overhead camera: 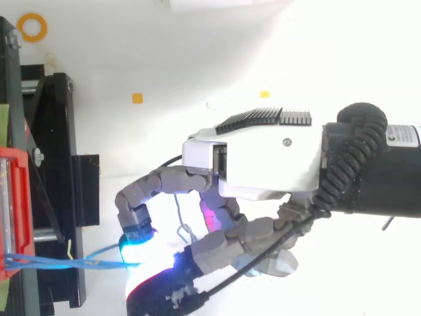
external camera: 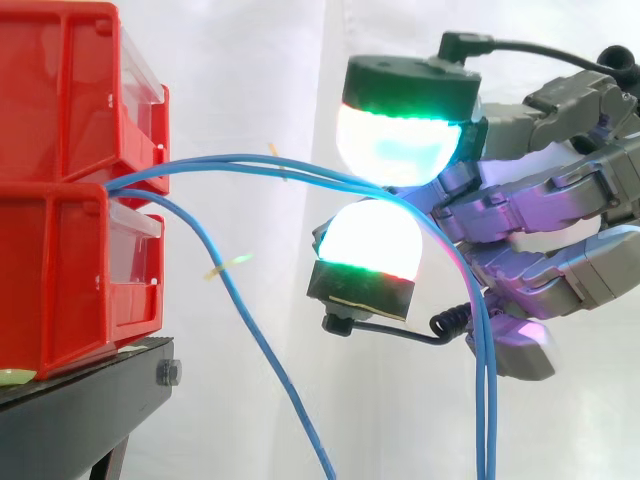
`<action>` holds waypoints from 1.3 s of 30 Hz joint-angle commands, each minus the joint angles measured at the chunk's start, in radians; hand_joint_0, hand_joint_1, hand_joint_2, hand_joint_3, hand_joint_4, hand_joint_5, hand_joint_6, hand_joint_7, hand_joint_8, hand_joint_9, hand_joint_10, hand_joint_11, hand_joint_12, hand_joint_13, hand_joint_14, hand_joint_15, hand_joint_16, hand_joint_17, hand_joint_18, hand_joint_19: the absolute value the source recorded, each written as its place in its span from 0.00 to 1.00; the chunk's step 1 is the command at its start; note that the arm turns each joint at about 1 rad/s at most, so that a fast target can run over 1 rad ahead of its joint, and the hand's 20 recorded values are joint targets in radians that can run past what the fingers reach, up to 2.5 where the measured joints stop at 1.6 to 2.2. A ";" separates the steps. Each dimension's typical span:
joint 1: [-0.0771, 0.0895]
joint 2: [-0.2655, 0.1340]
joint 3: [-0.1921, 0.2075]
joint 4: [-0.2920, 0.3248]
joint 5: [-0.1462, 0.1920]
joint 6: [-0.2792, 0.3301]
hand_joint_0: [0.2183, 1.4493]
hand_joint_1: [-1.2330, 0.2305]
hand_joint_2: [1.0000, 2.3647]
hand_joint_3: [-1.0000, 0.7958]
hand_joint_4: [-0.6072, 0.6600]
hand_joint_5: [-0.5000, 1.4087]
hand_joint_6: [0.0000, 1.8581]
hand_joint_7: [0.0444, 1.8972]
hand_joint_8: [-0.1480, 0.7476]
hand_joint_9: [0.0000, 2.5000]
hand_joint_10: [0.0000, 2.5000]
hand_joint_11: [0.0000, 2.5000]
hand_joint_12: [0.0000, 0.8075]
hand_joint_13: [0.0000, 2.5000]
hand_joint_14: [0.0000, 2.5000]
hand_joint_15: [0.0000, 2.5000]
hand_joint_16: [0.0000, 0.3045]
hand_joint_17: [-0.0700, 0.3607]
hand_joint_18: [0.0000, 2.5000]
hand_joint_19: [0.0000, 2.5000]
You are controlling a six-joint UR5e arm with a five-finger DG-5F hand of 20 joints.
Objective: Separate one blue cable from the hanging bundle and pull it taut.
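Observation:
Two blue cables (external camera: 300,170) leave the gap between the stacked red bins (external camera: 60,100) and run right, side by side. They pass between two glowing fingertip pads (external camera: 400,140) of my hand (external camera: 560,200), which comes in from the right. Past the pads the pair bends over and drops straight down. The hand is shut on these two cables, pinched between the upper and lower pad. A third blue cable (external camera: 270,355) hangs loose from the bins, down and to the right, apart from the hand. From above, the cables (overhead camera: 66,263) stretch from the bin edge to the curled fingers of the hand (overhead camera: 256,161).
The bins sit on a black stand (external camera: 80,400) at the left, before a white curtain. Small yellow tags (external camera: 228,265) cling to the cables. An orange ring (overhead camera: 31,26) and yellow squares (overhead camera: 137,97) lie on the white floor in the top view.

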 commanded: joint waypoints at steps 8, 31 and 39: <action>-0.001 0.000 -0.001 0.000 0.002 0.000 0.38 0.47 0.01 0.39 0.58 0.34 0.27 0.70 0.25 0.95 0.01 0.36 0.38 0.68 0.01 0.41 0.14 0.38 0.43 0.36; 0.000 0.000 -0.001 0.000 0.000 -0.002 0.41 0.23 0.01 0.38 0.54 0.34 0.27 0.69 0.38 0.93 0.01 0.37 0.39 0.66 0.01 0.41 0.14 0.38 0.42 0.35; 0.000 -0.001 -0.001 0.000 0.002 -0.002 0.20 0.47 0.00 0.28 0.57 0.34 0.27 0.69 0.38 0.95 0.01 0.35 0.43 0.68 0.01 0.39 0.17 0.44 0.46 0.33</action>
